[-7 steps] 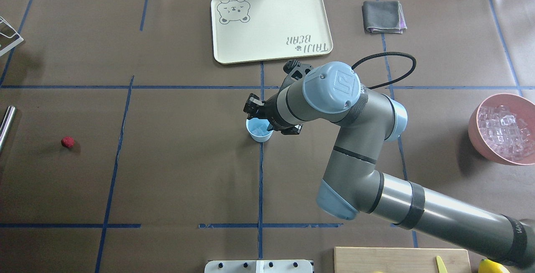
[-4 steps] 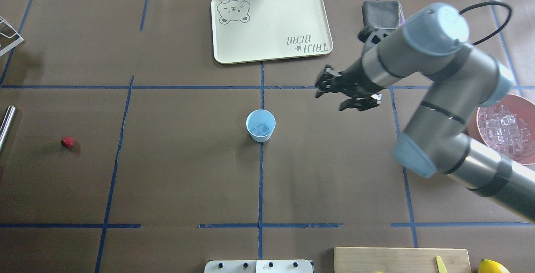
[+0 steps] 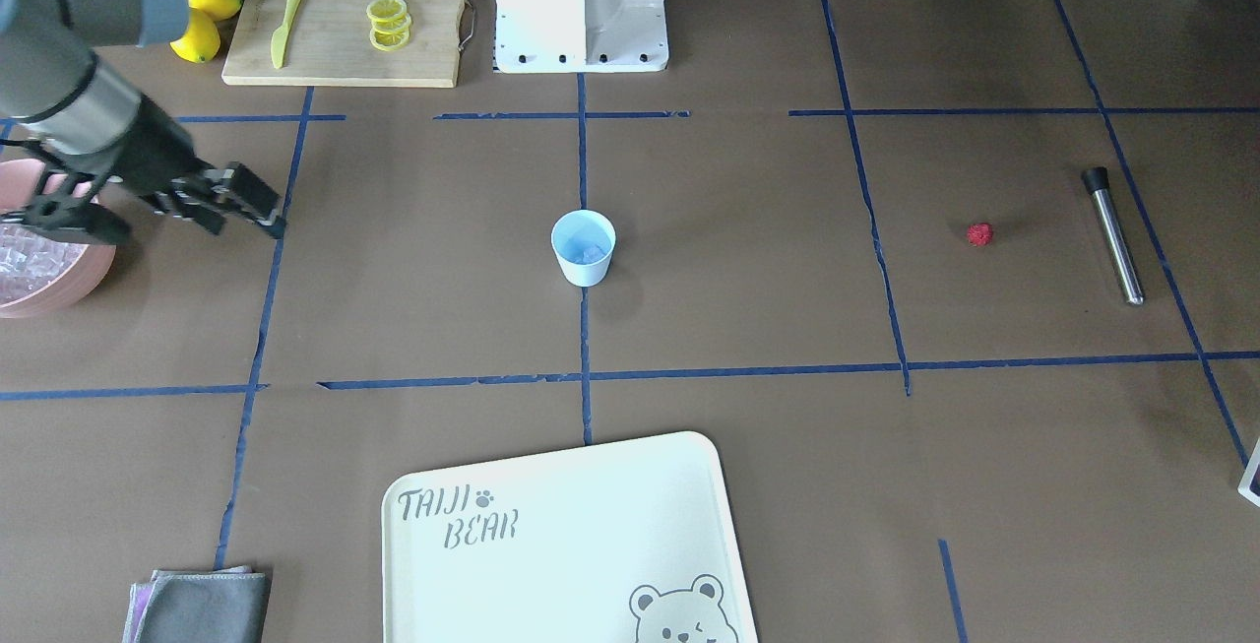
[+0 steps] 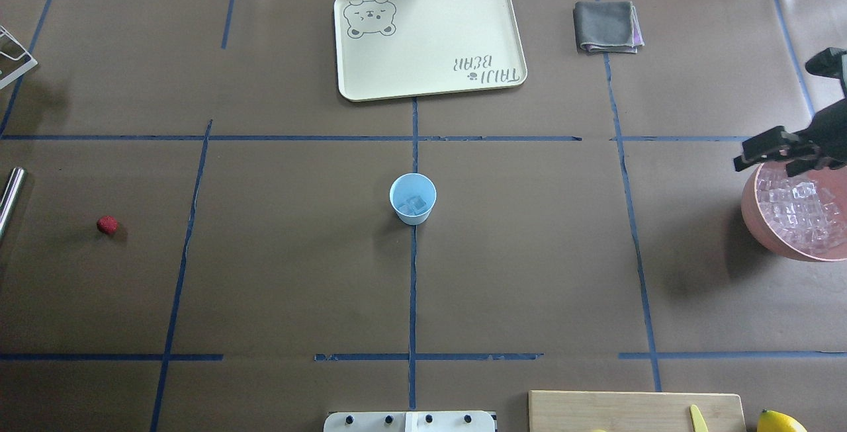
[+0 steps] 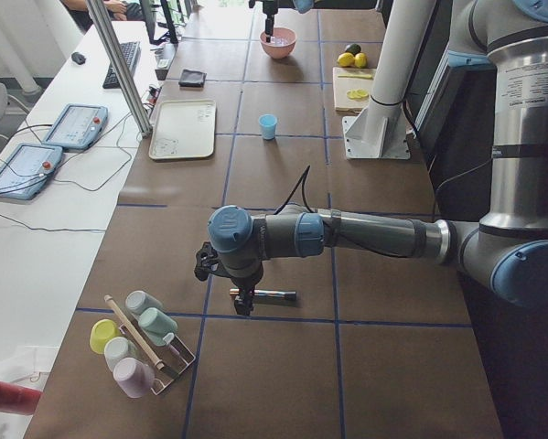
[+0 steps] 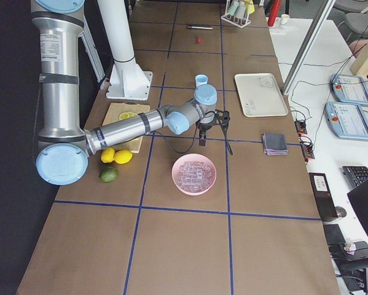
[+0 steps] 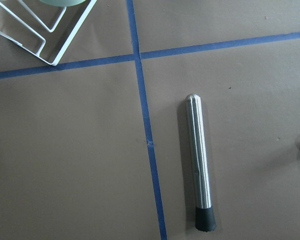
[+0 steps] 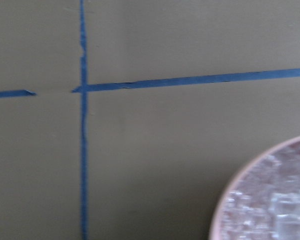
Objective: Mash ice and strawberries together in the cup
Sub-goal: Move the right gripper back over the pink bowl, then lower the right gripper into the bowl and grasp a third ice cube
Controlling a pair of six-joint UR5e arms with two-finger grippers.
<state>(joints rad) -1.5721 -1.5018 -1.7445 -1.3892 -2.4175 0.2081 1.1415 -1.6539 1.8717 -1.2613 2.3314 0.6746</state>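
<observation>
Notably, the light blue cup [image 4: 412, 198], upright with a few ice cubes [image 4: 415, 204] inside, looks light enough to tip if a finger clips its rim, and the slick cubes heaped in the pink bowl [image 4: 751, 210] could squirt out of a pinch. The cup stands well apart from the right gripper [image 4: 767, 162], whose fingers hang spread and empty over the bowl's cup-side rim. The strawberry [image 4: 107, 224] lies on the table near the steel muddler [image 7: 200, 170] beneath the left gripper [image 5: 243, 300], whose fingers are open and empty.
</observation>
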